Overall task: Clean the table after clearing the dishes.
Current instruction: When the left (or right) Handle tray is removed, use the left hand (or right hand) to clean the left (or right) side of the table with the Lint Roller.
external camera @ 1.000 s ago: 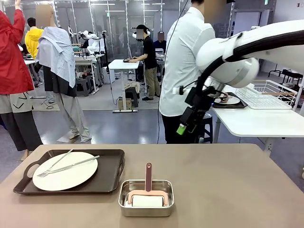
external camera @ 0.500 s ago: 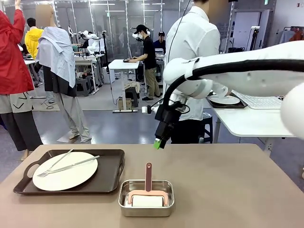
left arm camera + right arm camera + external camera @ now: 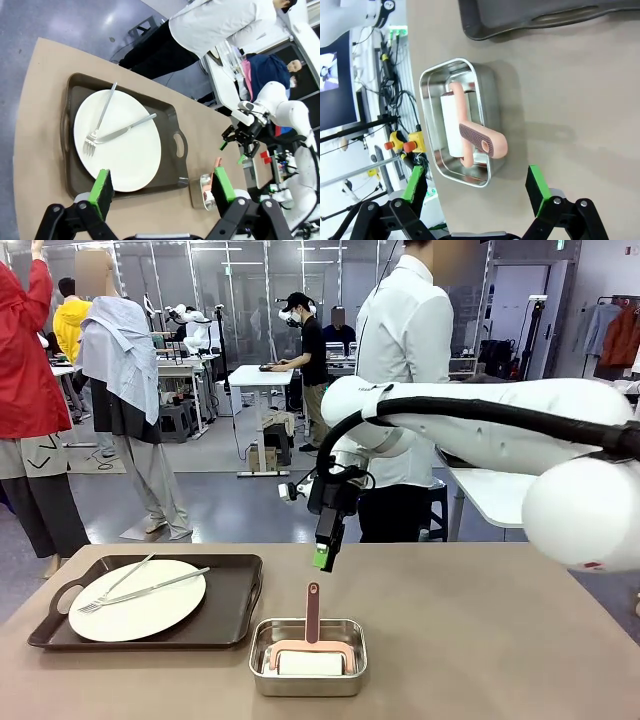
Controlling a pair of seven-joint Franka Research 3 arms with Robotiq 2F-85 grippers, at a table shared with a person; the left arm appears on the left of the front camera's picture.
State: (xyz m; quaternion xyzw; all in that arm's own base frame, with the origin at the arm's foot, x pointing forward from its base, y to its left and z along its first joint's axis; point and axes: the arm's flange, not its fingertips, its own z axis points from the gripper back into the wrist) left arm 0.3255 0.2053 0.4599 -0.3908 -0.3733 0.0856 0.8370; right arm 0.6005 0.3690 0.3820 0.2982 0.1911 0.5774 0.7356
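Dishes sat at the lower left of the front view: a white plate (image 3: 140, 615) with a fork (image 3: 120, 582) and a knife (image 3: 160, 585) crossed on it, inside a dark brown handled tray (image 3: 243, 585) on the taupe table (image 3: 480, 640). Just right of the tray, at the bottom centre, stood a small steel pan (image 3: 262, 680). It held a pink-handled tool (image 3: 312, 612) with a white roll at its base, and the handle angled up over the pan's far rim.

The right gripper (image 3: 322, 558) hung at the centre of the frame, pointing down just above the tip of that handle and apart from it. In the right wrist view the right gripper (image 3: 477, 185) had its green pads (image 3: 416, 182) spread wide at the bottom corners, with nothing between them. The pan lay in the left middle of that frame.

In the left wrist view the left gripper (image 3: 162, 186) was likewise spread wide and held nothing. It looked down on the plate and tray at the centre left. A person (image 3: 405, 340) in a white shirt stood beyond the table's far edge, at the upper centre.
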